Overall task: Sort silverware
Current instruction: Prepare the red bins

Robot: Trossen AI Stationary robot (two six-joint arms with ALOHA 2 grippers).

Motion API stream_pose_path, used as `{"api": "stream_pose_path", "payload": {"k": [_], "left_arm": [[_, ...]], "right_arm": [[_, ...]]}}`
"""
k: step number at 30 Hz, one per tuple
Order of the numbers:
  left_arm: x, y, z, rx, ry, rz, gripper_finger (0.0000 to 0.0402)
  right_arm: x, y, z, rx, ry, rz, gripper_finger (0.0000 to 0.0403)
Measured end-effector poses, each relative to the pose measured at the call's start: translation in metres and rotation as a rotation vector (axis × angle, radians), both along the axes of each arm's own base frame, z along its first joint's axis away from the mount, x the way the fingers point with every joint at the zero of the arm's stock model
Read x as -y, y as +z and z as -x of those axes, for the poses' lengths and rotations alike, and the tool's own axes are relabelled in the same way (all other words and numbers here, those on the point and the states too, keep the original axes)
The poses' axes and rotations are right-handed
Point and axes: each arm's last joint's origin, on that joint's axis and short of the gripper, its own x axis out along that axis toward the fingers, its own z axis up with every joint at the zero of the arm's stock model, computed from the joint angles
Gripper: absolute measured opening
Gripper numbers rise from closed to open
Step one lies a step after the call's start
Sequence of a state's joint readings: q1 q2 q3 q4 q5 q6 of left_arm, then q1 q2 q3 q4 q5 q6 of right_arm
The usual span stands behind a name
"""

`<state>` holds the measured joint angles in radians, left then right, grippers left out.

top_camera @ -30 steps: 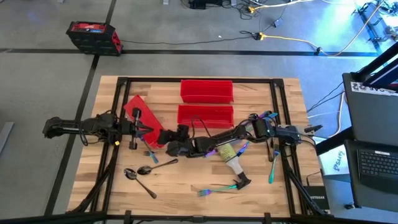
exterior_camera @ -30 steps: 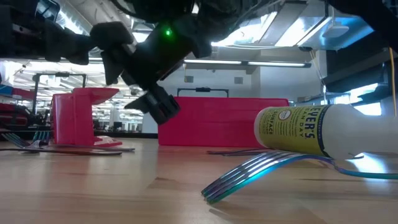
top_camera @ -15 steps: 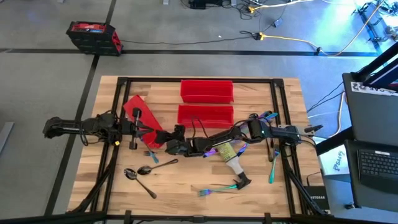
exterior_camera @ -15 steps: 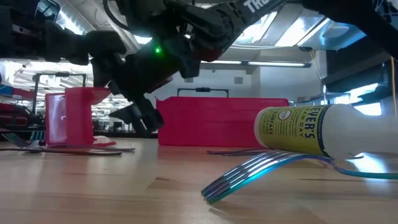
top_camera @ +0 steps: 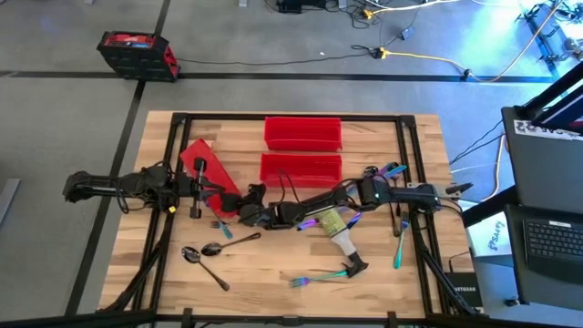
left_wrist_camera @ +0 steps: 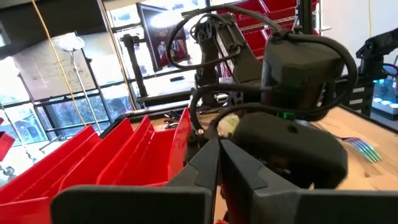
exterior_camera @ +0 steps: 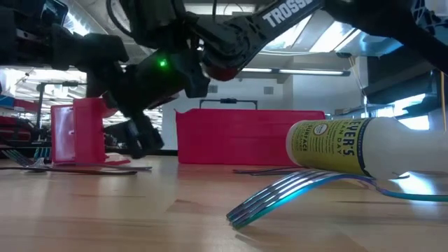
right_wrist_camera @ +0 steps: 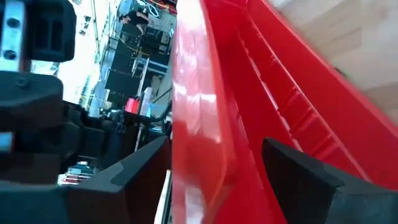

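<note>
A red bin (top_camera: 208,175) lies askew at the table's left, below my left gripper (top_camera: 202,188), which is shut on nothing. My right arm reaches across the table. Its open gripper (right_wrist_camera: 214,180) stands astride this bin's long wall (right_wrist_camera: 199,124) at the near-right end (top_camera: 233,202), one finger on each side. Whether they touch it, I cannot tell. Silverware lies loose on the wood: dark spoons (top_camera: 206,251), a fork (top_camera: 217,223), an iridescent fork (top_camera: 319,276) that also shows in the low view (exterior_camera: 280,192), and more forks at the right (top_camera: 399,244). My left gripper is above the askew bin with nothing between its two shut fingers (left_wrist_camera: 208,168), coming level from the table's left. The bin's bottom rests on the table.
Two more red bins (top_camera: 302,132) (top_camera: 301,168) lie side by side at the far middle. A clear spray bottle (top_camera: 339,233) lies on its side under my right arm. Black frame rails (top_camera: 405,146) run along the table's edges. Bare wood shows at the near middle.
My right gripper has moved toward the table's left and downward, closing in on the askew bin's near-right end until its fingers stand around the wall.
</note>
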<state>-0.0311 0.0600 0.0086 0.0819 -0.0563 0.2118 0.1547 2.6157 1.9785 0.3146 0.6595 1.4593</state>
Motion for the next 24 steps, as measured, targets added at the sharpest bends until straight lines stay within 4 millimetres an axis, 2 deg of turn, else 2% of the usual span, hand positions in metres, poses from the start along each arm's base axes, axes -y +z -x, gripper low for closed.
{"api": "stream_pose_path", "payload": {"k": [6, 11, 18, 24], "left_arm": [[0.000, -0.003, 0.000, -0.031, 0.000, 0.006, 0.0001], [0.000, -0.004, 0.000, -0.046, 0.000, 0.024, 0.0001], [0.000, -0.002, 0.000, -0.021, 0.002, 0.025, 0.0001], [0.000, 0.011, 0.001, 0.114, 0.001, 0.032, 0.0001]], "right_arm": [[0.003, -0.004, -0.008, 0.014, 0.039, -0.016, 0.0239], [0.005, -0.001, -0.009, 0.022, 0.044, 0.019, 0.0212], [0.003, -0.001, -0.010, 0.028, 0.079, 0.006, 0.0129], [0.003, 0.001, -0.010, 0.050, 0.085, -0.019, 0.0039]]}}
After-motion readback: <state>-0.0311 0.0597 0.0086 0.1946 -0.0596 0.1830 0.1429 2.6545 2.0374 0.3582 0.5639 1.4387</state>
